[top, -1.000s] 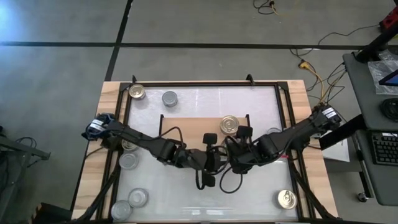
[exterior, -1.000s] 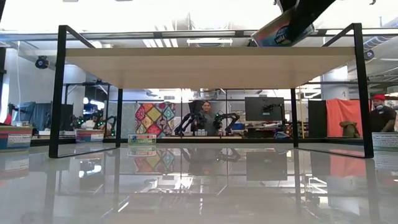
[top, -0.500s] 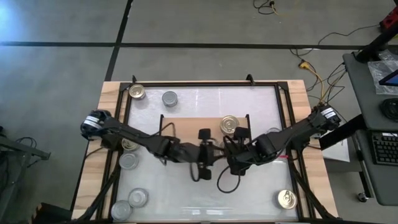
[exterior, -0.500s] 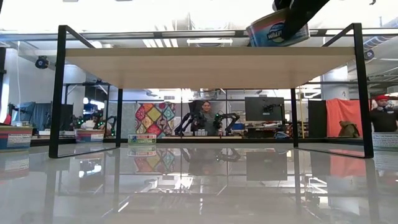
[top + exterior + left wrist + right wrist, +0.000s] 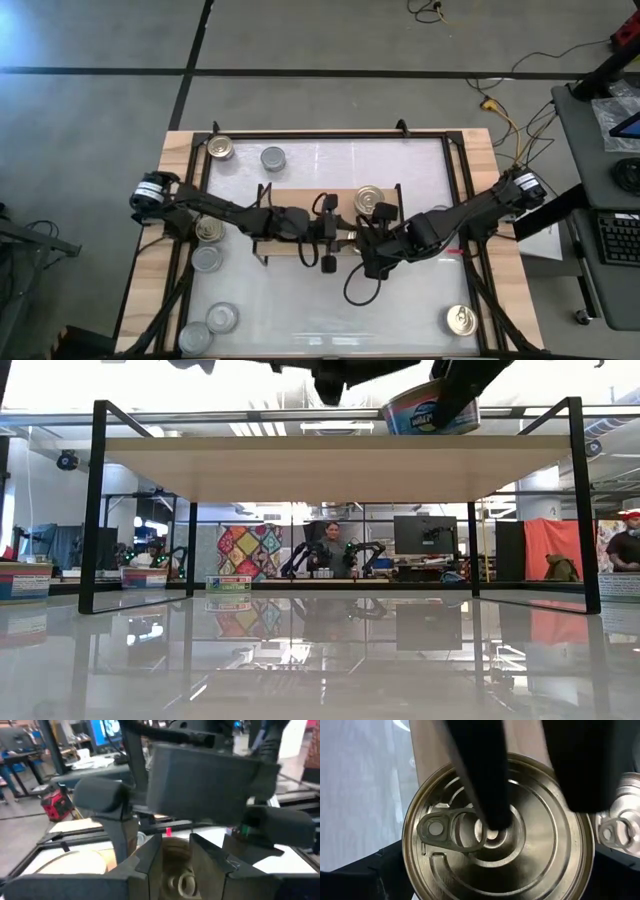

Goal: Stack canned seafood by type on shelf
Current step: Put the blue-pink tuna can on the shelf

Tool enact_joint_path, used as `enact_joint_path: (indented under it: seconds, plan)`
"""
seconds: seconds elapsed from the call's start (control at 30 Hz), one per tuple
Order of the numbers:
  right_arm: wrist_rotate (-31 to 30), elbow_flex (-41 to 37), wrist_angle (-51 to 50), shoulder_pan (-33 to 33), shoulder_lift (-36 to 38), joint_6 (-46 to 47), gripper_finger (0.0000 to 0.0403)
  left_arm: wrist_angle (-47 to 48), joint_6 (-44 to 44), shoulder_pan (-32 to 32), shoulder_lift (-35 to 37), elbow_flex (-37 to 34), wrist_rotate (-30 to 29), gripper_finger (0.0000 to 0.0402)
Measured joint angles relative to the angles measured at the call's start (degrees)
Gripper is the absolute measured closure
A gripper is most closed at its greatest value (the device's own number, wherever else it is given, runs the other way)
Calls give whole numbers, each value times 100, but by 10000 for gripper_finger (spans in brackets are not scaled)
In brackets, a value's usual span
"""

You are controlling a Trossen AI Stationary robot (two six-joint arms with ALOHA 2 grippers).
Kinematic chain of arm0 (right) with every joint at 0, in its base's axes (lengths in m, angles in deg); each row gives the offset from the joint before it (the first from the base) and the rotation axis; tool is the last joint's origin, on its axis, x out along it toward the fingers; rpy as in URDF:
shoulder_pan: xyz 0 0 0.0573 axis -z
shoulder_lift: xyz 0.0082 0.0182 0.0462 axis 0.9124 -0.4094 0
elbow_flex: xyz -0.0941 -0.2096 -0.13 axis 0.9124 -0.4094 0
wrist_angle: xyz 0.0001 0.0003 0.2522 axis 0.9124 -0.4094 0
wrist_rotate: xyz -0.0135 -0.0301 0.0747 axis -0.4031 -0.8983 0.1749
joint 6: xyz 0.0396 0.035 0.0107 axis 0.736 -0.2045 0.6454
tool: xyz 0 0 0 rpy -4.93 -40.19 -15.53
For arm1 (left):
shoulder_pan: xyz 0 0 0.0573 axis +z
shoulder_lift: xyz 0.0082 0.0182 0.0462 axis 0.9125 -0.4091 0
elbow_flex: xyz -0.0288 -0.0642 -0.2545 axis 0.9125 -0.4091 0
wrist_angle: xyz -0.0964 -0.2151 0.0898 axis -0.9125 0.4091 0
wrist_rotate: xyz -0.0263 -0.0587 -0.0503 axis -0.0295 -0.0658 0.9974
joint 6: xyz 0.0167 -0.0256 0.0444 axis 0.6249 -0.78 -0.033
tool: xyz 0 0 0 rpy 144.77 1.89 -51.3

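The shelf (image 5: pixel 290 205) is a light-wood board on black legs in the middle of the table. One gold-topped can (image 5: pixel 369 198) stands on its right part. My right gripper (image 5: pixel 362 240) reaches over the shelf from the right and is spread wide around a second gold-topped can (image 5: pixel 520 865), which shows slightly tilted just above the shelf top (image 5: pixel 330 460) in the low view. My left gripper (image 5: pixel 345 232) comes level from the left. Its fingers (image 5: pixel 150 862) stand a little apart with nothing between them, and one fingertip (image 5: pixel 492 817) lies over the held can's top. My right gripper has the can's round side wall (image 5: pixel 407 865) between its two widely spread fingers, coming slantwise from above and from the table's right. The can's top faces up, slightly tilted. Whether its base rests on the shelf does not show. My left gripper: I cannot tell whether its fingertip touches the can's top.
A gold can (image 5: pixel 220 149) and a silver can (image 5: pixel 272 157) stand at the far left. A gold can (image 5: pixel 208 230) and silver cans (image 5: pixel 207 259) (image 5: pixel 222 318) stand along the left side. One gold can (image 5: pixel 462 320) stands near right. The shelf's left half is bare.
My left gripper has moved toward the table's far edge and down, in over the shelf, until its fingers reach over the held can. The can in my right gripper has tipped from steeply tilted to nearly level and sunk toward the shelf top.
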Motion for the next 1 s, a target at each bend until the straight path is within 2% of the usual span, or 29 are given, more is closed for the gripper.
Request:
enact_joint_path:
  seconds: [0.43, 0.73, 1.0]
  plan:
    - [2, -9, 20, 22, 0, 179, 3, 921, -162, 78, -11, 13, -132, 318]
    - [51, -4, -61, 22, 0, 294, 3, 873, -369, 80, -216, 43, -159, 318]
    - [400, 46, -175, 50, 2, 320, 3, 1178, -501, 72, -217, 49, -143, 318]
